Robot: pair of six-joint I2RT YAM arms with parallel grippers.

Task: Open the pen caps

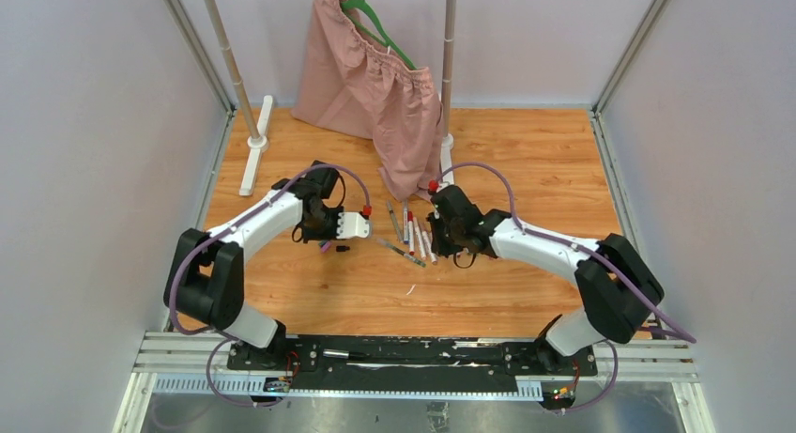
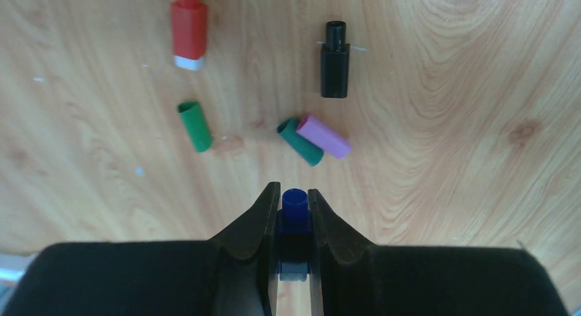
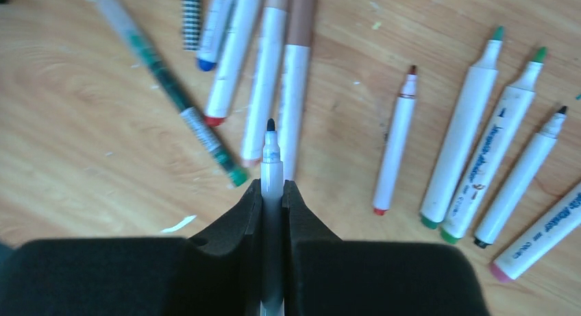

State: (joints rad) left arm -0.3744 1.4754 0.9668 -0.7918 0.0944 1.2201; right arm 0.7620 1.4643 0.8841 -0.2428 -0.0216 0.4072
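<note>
Left gripper (image 2: 294, 196) clenched on small blue plastic pen cap (image 2: 294, 205), green plastic cap (image 2: 194, 126), pink cap (image 2: 324, 136), black cap (image 2: 335, 62) loose beyond it, right gripper (image 3: 272, 189) grasping uncapped white pen barrel (image 3: 271, 155)

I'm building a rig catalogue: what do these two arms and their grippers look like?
Both the left arm and right arm have white link shells joined by bulky black joints. A purple cable loops along each. The left gripper and right gripper are matte black and wedge-shaped, tapering to the tips. No markings show.
</note>
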